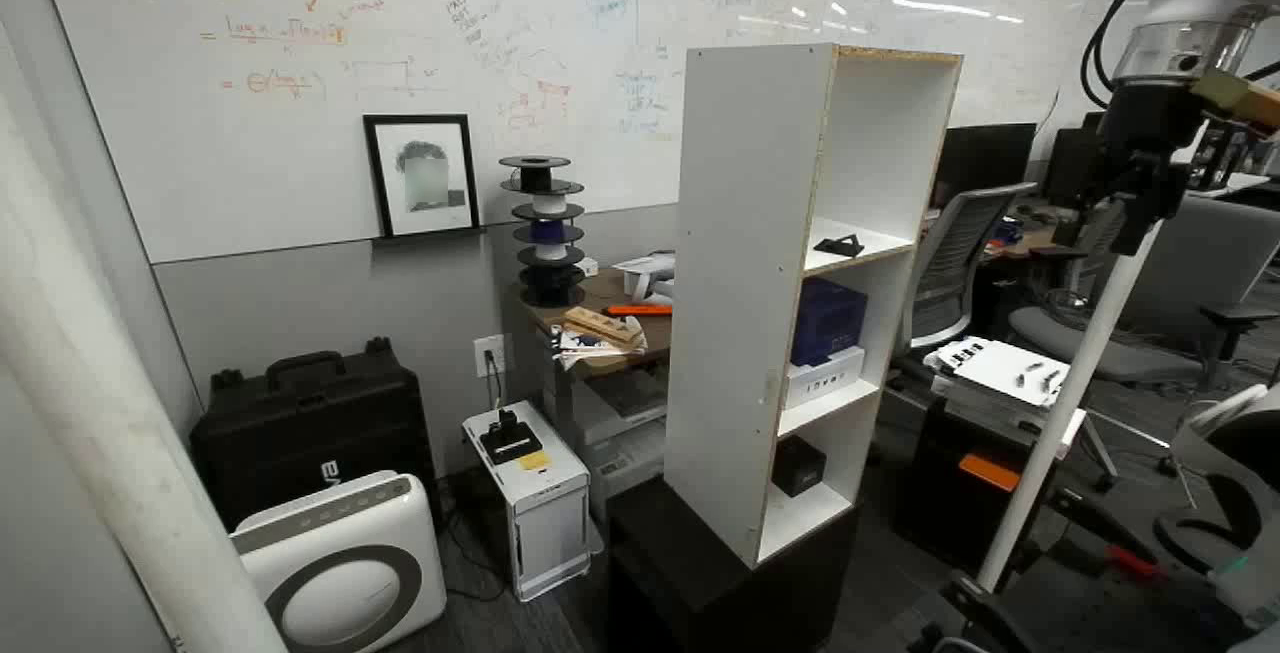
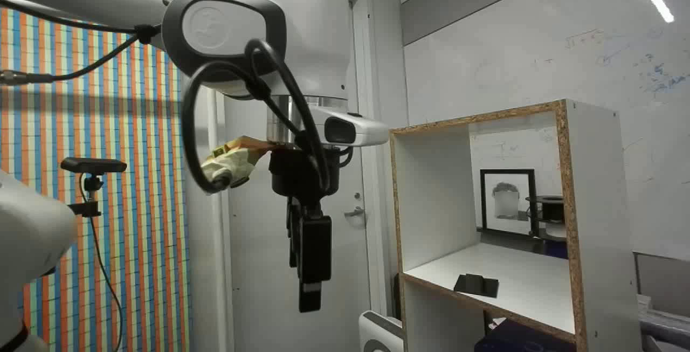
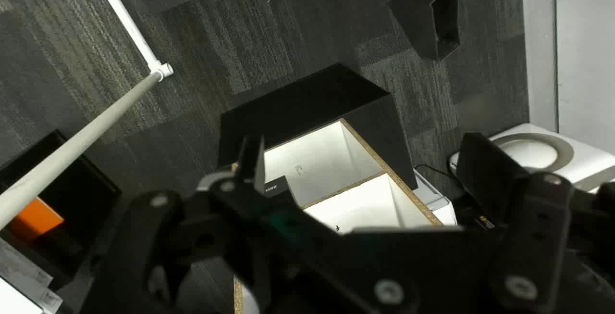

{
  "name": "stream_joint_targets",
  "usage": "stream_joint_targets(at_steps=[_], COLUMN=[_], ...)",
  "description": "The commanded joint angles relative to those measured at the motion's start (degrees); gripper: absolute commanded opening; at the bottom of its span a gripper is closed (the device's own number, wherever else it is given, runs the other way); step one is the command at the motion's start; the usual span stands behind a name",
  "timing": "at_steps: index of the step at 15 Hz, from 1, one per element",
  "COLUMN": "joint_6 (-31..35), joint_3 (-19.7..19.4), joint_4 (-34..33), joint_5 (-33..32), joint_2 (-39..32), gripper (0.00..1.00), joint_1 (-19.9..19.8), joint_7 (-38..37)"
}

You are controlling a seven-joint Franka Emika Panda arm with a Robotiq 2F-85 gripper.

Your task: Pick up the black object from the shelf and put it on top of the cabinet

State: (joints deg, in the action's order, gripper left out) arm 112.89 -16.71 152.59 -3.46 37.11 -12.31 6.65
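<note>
The black object (image 1: 840, 246) is a small flat dark piece with a raised part. It lies on the shelf (image 1: 888, 235) of the top compartment of the cabinet (image 1: 745, 283). In an exterior view the black object (image 2: 476, 285) lies near the front edge of the shelf (image 2: 517, 266), inside the cabinet (image 2: 598, 206). My gripper (image 2: 305, 282) points down in the air outside the cabinet's open front, apart from it; it also shows in an exterior view (image 1: 1138, 218). In the wrist view my gripper (image 3: 369, 160) has its fingers wide apart with nothing held. The black object is hidden there.
A dark blue box (image 1: 828, 318) on a white box (image 1: 825, 380) fills part of the middle compartment. A black box (image 1: 800, 465) sits in the bottom one. The cabinet stands on a black base (image 1: 730, 583). A white pole (image 1: 1080, 383) rises near the arm.
</note>
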Motion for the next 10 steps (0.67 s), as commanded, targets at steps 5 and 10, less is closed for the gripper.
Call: stream_joint_targets(at_steps=[5,10], joint_6=[-0.1,0.9], joint_3=[0.8,-0.5], joint_4=[-0.4,-0.7], joint_5=[0.5,0.0], joint_2=[0.0,-0.4], gripper=[1.0,1.0], joint_1=[-0.8,0.2], joint_7=[0.4,4.8])
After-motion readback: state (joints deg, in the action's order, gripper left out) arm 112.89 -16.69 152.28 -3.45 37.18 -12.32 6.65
